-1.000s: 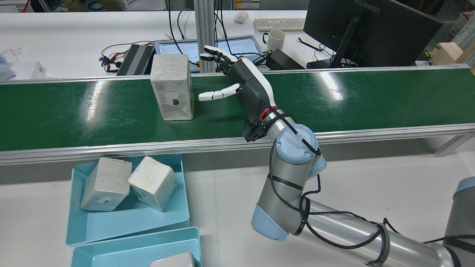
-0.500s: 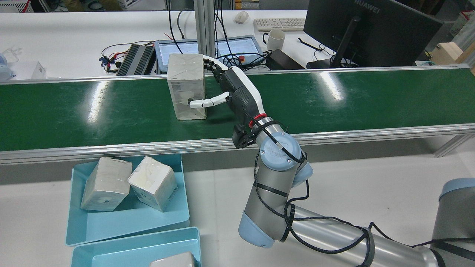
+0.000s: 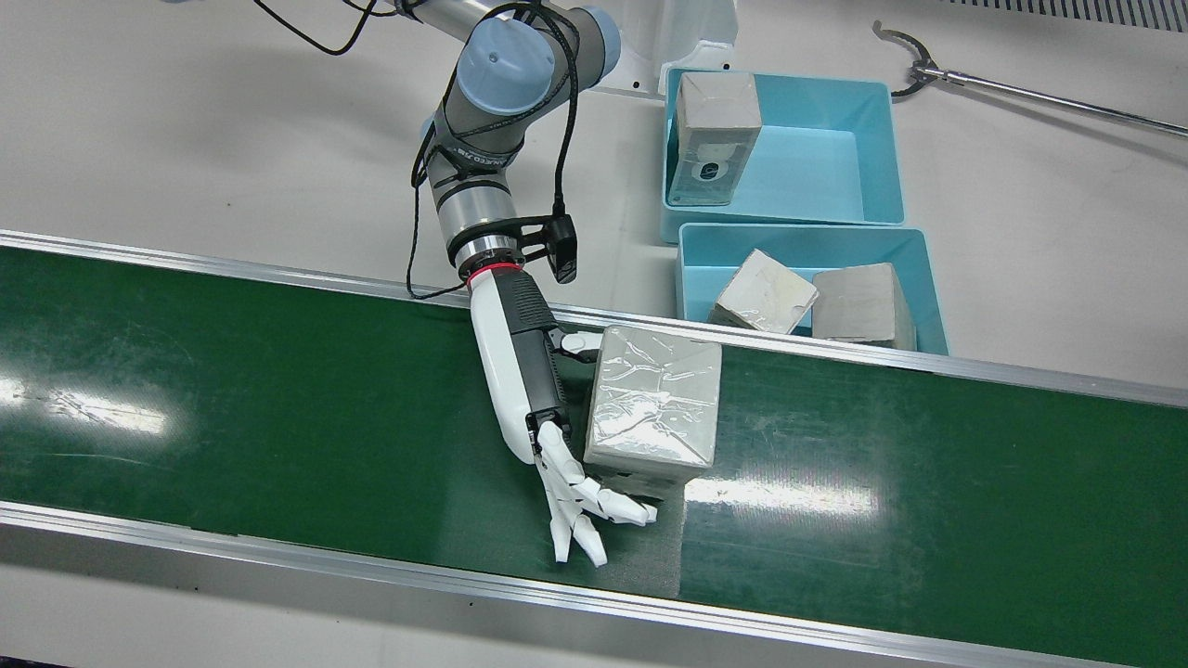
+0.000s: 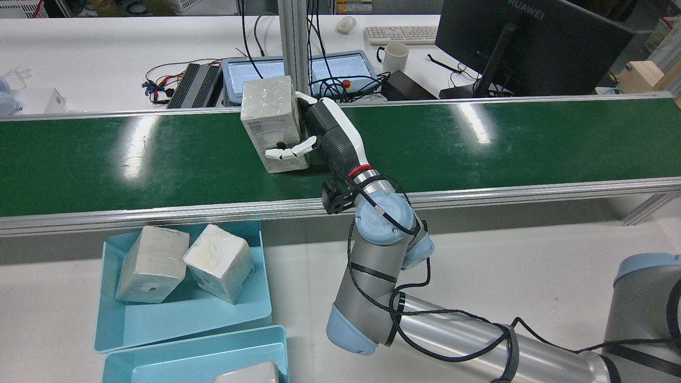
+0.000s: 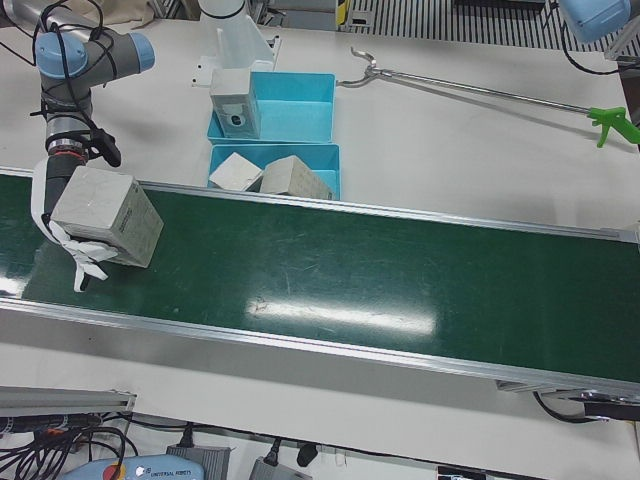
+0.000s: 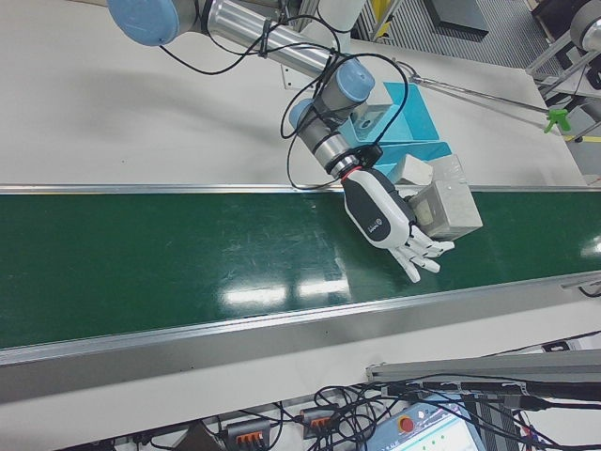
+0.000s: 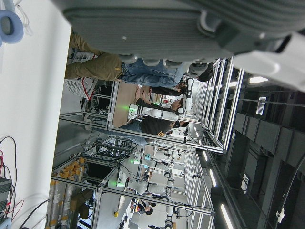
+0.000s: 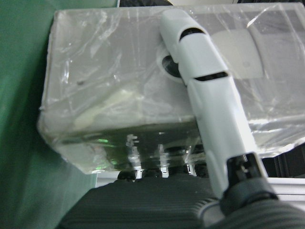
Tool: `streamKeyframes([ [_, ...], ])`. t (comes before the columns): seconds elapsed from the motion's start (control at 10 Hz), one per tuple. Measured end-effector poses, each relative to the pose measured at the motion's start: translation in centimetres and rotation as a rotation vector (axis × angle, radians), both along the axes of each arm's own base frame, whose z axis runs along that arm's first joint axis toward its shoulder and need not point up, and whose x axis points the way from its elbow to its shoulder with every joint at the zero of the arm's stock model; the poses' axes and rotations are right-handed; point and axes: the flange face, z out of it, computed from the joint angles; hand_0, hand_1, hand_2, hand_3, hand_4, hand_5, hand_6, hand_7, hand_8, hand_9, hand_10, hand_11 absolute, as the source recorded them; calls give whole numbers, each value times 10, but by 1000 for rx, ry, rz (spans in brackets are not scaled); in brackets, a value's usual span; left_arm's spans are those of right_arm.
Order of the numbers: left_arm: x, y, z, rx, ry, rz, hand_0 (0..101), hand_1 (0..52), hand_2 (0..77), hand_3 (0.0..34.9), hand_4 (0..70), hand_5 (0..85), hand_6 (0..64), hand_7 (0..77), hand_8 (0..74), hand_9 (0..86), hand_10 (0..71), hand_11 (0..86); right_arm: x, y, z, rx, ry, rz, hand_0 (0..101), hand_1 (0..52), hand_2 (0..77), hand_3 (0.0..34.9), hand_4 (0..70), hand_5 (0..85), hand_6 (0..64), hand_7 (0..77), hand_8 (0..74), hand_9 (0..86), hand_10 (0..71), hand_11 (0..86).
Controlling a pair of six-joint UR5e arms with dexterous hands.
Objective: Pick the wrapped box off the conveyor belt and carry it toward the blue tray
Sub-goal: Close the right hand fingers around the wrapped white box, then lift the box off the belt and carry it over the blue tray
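The wrapped box (image 4: 268, 114), grey under clear film, stands tilted on the green conveyor belt (image 4: 106, 159). My right hand (image 4: 332, 135) is shut on it, with the thumb on the near face and the other fingers (image 3: 580, 506) round the far face. The box also shows in the front view (image 3: 654, 399), the left-front view (image 5: 100, 205), the right-front view (image 6: 449, 205) and, close up, the right hand view (image 8: 114, 90). The blue tray (image 4: 186, 319) lies below the belt's near rail and holds two wrapped boxes. The left hand view shows a blurred grey part of my left hand (image 7: 143, 24) and the room beyond.
A second blue tray (image 3: 817, 167) beside the first holds one wrapped box. A long reacher tool (image 5: 480, 90) lies on the white table. Behind the belt stand a monitor (image 4: 532, 48), a mug (image 4: 395, 56), tablets and cables.
The box rode the belt to the right. My right hand moved left to it and closed, thumb and fingers now on it. The box has tipped from upright to tilted.
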Motion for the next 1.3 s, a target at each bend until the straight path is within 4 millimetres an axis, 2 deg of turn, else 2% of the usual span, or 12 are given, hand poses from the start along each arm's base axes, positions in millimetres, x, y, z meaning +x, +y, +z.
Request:
streamKeyframes([
  [0.1,0,0,0,0,0,0,0,0,5,0,5,11,5,5,5,0,0,5,2,1,-2,-4,-5,12,580,262,218,21,185,256,142,311,142,169,44,11],
  [0.2,0,0,0,0,0,0,0,0,5,0,0,11,5,5,5,0,0,5,6,3,-9,-3,-14,21,600,235,240,0,267,311,224,349,300,333,224,11],
  [0.3,0,0,0,0,0,0,0,0,5,0,0,11,5,5,5,0,5,5,13,9,-20,2,-23,25,605,202,256,6,311,327,256,365,344,355,305,65],
  [0.4,0,0,0,0,0,0,0,0,5,0,5,11,5,5,5,0,5,0,27,18,-38,20,-25,34,583,180,262,3,338,333,284,382,376,365,382,169],
  [0.5,0,0,0,0,0,0,0,0,5,0,5,11,5,5,5,0,0,5,41,27,-55,41,-27,42,540,120,284,6,371,333,305,398,415,387,464,245],
  [0.6,0,0,0,0,0,0,0,0,5,0,0,11,5,5,5,0,5,5,49,42,-71,60,-37,39,510,54,300,9,404,338,344,447,475,442,551,316],
  [0.7,0,0,0,0,0,0,0,0,5,0,5,11,5,5,5,0,5,5,49,63,-85,78,-54,16,510,54,300,9,404,338,344,447,475,442,551,316],
  [0.9,0,0,0,0,0,0,0,0,5,0,5,11,5,5,5,0,0,0,23,107,-96,93,-64,-55,508,54,300,14,447,344,376,485,524,475,611,349],
  [1.0,0,0,0,0,0,0,0,0,5,0,5,11,5,5,5,0,0,0,8,127,-97,98,-56,-84,508,54,300,14,447,344,376,485,524,475,611,349],
  [1.1,0,0,0,0,0,0,0,0,5,0,0,11,5,5,5,0,0,0,-4,142,-99,101,-48,-100,505,54,300,5,464,355,398,535,562,518,660,365],
  [1.2,0,0,0,0,0,0,0,0,5,0,0,11,5,5,5,0,0,0,-15,156,-98,100,-39,-115,505,54,300,5,464,355,398,535,562,518,660,365],
  [1.3,0,0,0,0,0,0,0,0,5,0,0,11,5,5,5,0,5,5,-26,169,-95,98,-23,-130,505,11,322,6,464,355,398,545,567,529,671,371],
])
